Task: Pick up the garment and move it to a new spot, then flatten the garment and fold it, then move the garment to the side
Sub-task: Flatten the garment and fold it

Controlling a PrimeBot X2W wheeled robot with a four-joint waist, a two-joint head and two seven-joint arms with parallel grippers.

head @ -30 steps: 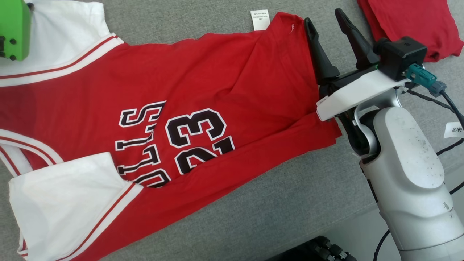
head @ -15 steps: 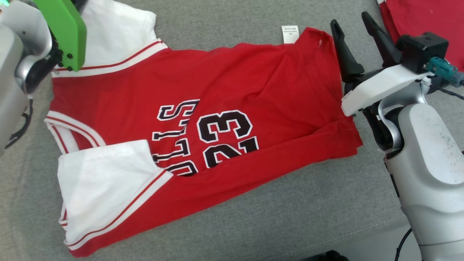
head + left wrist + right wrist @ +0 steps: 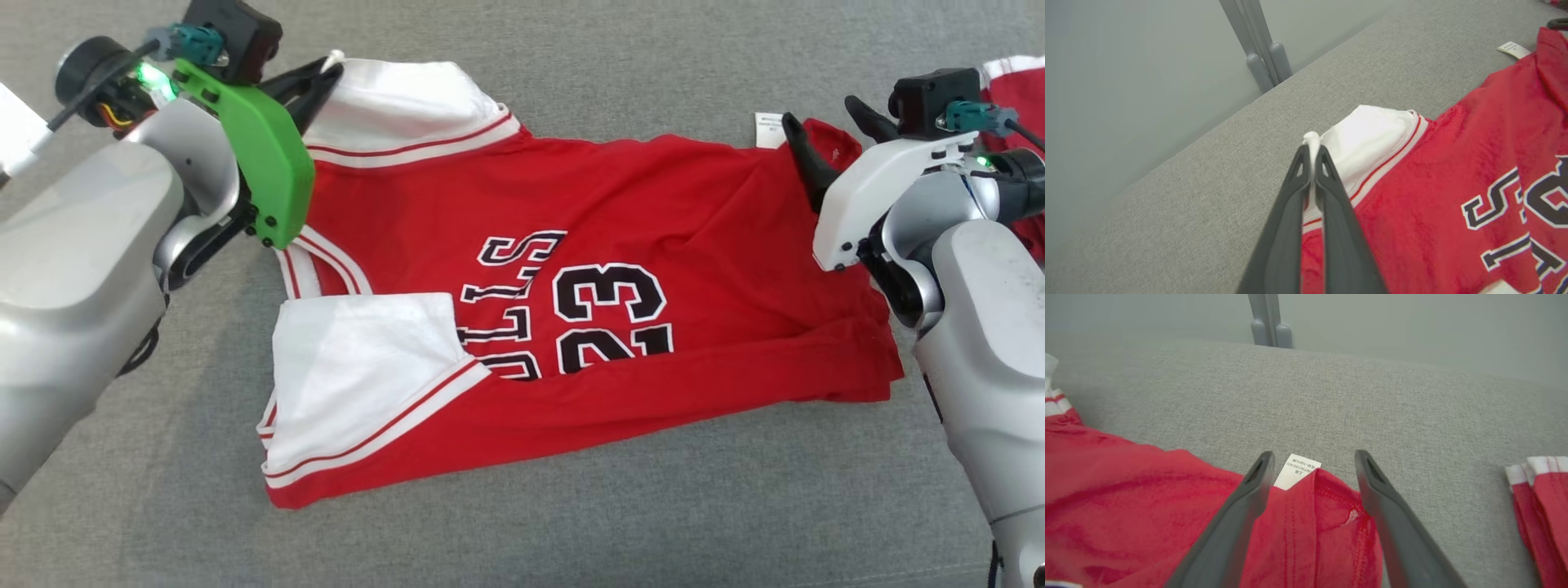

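Garment: A red fabric jersey (image 3: 620, 204) with white red-striped sleeves is laid flat across the middle of the grey fabric-covered desk (image 3: 653, 506). Its lower white sleeve (image 3: 359, 376) is folded in over the chest.
Left gripper: The left gripper (image 3: 1312, 153) is pressed together on the edge of the upper white sleeve (image 3: 1367, 134), and a tuft of white cloth is seen past the fingertips.
Right gripper: The right gripper (image 3: 1314, 457) is spread wide over the far hem corner. Cloth is seen between the fingers, but nothing is pinched.
Neighbour: A second folded red garment (image 3: 1539, 498) is seen near the right gripper, apart from the jersey.
Risk, uneven lift: With one corner gripped and the other not, the jersey is likely to be dragged askew and creased if it is raised now.
Risk, thin hold: The sleeve is held by its very edge, so it could be lost under tension.
Risk, hem layers: A single layer, or the white care label (image 3: 1297, 470) alone, could be caught when the right gripper is closed.
Writing, chest: A black, white-outlined "23" (image 3: 612, 318) is read, beside letters ending "LLS". The rest of the word is covered by the folded sleeve.
Writing, care label: Small print is seen but cannot be read with confidence.
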